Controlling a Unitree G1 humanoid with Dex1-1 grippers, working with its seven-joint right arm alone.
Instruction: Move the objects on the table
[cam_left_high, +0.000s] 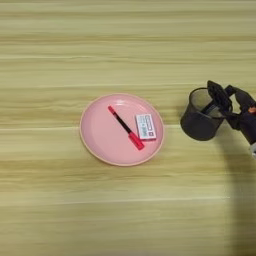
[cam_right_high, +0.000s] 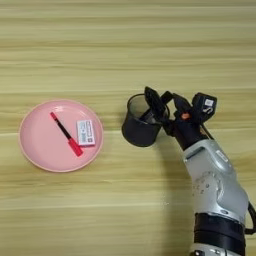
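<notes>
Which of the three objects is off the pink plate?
The black mesh pen cup, standing on the table right of the plate, at the hand. The marker and eraser lie on the plate.

A pink plate sits mid-table. On it lie a slim marker with red ends, set diagonally, and the white eraser just beside its lower end. To the right, apart from the plate, the black gripper is open at the mesh pen cup's rim
</notes>
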